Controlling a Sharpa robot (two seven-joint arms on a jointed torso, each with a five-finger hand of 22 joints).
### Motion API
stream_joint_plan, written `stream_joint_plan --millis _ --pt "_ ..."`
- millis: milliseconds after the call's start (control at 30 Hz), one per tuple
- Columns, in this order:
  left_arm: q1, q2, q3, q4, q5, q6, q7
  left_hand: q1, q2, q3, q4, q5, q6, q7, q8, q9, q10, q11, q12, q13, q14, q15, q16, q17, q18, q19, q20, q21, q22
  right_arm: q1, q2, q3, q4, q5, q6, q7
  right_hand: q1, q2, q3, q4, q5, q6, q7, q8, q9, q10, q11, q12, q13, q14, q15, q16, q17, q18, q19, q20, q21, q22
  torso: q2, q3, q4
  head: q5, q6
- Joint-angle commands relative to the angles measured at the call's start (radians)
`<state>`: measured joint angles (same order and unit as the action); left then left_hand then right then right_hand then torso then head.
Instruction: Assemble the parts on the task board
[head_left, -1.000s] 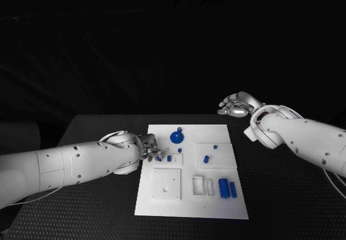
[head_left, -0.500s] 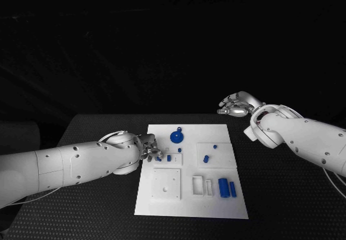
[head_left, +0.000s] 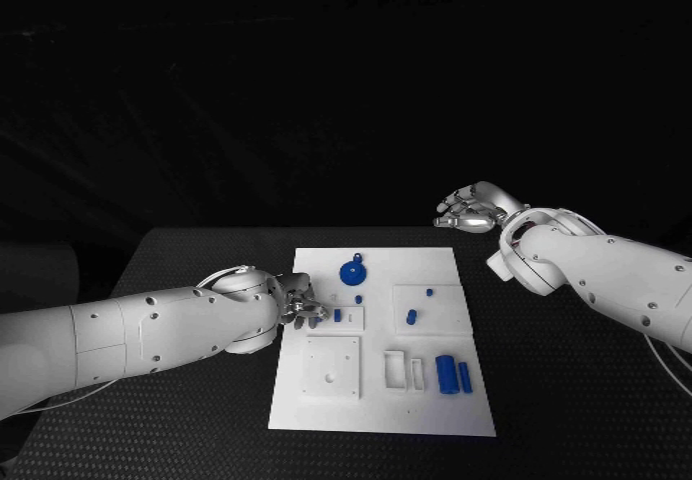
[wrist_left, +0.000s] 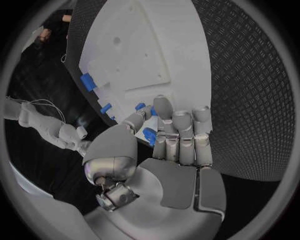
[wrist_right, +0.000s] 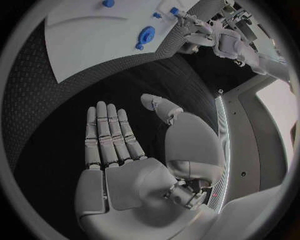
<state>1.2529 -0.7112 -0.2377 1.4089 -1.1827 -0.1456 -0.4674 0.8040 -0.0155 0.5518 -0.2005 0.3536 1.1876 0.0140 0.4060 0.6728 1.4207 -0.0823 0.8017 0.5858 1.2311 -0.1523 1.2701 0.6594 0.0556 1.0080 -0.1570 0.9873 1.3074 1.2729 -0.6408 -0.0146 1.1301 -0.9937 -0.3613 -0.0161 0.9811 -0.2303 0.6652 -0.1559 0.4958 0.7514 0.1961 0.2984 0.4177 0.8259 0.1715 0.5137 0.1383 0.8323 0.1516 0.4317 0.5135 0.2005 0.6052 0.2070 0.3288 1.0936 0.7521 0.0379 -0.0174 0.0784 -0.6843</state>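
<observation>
Your left hand (head_left: 296, 300) sits at the task board's (head_left: 433, 410) nine o'clock edge, fingers curled around a small blue part (wrist_left: 149, 135). Your right hand (head_left: 469, 212) hovers past the board's one o'clock corner, fingers spread flat, holding nothing.

White task board (head_left: 387, 400) lies flat mid-table, small blue parts (head_left: 447, 374) scattered on it

Black table (head_left: 188, 400), textured surface, dark backdrop behind it.
</observation>
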Motion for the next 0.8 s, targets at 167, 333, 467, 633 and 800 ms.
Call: stream_joint_plan --millis 167,333,467,633,800 --pt "-0.006 0.003 -0.004 0.003 0.01 0.029 0.007 -0.012 -0.033 -0.001 0.025 -0.014 -0.007 0.001 -0.002 -0.003 -0.002 -0.007 0.007 -0.002 0.002 -0.012 0.004 -0.002 0.006 -0.003 -0.088 0.004 0.018 0.0 0.001 0.0 0.0 0.003 0.012 0.009 0.01 0.0 -0.007 -0.001 0.004 -0.003 0.025 0.004 -0.002 0.006 0.002 -0.003 -0.002 0.0 0.005 -0.005 -0.002 -0.011 -0.007 0.0 -0.004 0.0 0.0 0.0004 -0.0002 0.001 0.0" --pt "-0.006 0.001 -0.004 -0.004 0.01 0.023 0.005 -0.019 -0.051 0.0 0.047 -0.072 -0.01 0.001 0.0 -0.004 -0.003 -0.007 0.008 -0.004 0.001 -0.014 0.004 -0.003 0.008 -0.003 -0.089 0.004 0.017 0.0 0.002 0.0 -0.001 0.003 0.012 0.01 0.01 0.0 -0.007 -0.001 0.005 -0.003 0.025 0.004 -0.002 0.006 0.002 -0.004 -0.003 0.0 0.005 -0.006 -0.003 -0.011 -0.008 0.0 -0.005 0.001 0.0 0.001 -0.0006 0.001 0.0" --pt "-0.006 -0.006 -0.003 -0.006 0.01 0.015 0.003 -0.029 -0.075 0.002 0.077 -0.139 -0.012 0.0 0.003 -0.005 -0.004 -0.007 0.008 -0.006 0.0 -0.016 0.003 -0.005 0.009 -0.005 -0.09 0.003 0.017 0.0 0.003 0.0 -0.002 0.003 0.012 0.01 0.01 0.0 -0.008 -0.001 0.005 -0.004 0.025 0.004 -0.002 0.006 0.002 -0.004 -0.005 -0.001 0.006 -0.007 -0.003 -0.011 -0.009 0.0 -0.006 0.001 0.0 0.0011 -0.0011 0.001 0.001" --pt "-0.006 -0.024 -0.003 0.007 0.025 -0.01 0.002 -0.042 -0.109 0.007 0.112 -0.176 -0.02 0.002 0.003 -0.008 -0.008 -0.007 0.004 -0.01 -0.004 -0.018 -0.001 -0.008 0.01 -0.008 -0.091 -0.001 0.016 0.0 0.002 0.0 -0.005 0.003 0.011 0.01 0.01 0.0 -0.008 -0.001 0.005 -0.004 0.025 0.004 -0.003 0.006 0.002 -0.004 -0.005 -0.001 0.006 -0.007 -0.004 -0.011 -0.009 0.0 -0.006 0.001 0.0 0.0003 -0.0019 -0.002 0.003" --pt "-0.003 -0.049 0.008 0.029 0.064 -0.031 0.0 -0.05 -0.193 0.036 0.179 -0.183 -0.102 0.025 -0.028 -0.02 -0.077 0.014 -0.032 -0.024 -0.061 -0.014 -0.042 -0.028 0.003 -0.044 -0.085 -0.033 0.009 0.0 0.001 0.0 -0.006 0.003 0.011 0.01 0.011 0.0 -0.008 -0.001 0.005 -0.004 0.026 0.004 -0.003 0.006 0.002 -0.005 -0.006 -0.002 0.007 -0.007 -0.004 -0.011 -0.01 0.001 -0.007 0.001 -0.001 0.0002 -0.0003 -0.004 0.006"
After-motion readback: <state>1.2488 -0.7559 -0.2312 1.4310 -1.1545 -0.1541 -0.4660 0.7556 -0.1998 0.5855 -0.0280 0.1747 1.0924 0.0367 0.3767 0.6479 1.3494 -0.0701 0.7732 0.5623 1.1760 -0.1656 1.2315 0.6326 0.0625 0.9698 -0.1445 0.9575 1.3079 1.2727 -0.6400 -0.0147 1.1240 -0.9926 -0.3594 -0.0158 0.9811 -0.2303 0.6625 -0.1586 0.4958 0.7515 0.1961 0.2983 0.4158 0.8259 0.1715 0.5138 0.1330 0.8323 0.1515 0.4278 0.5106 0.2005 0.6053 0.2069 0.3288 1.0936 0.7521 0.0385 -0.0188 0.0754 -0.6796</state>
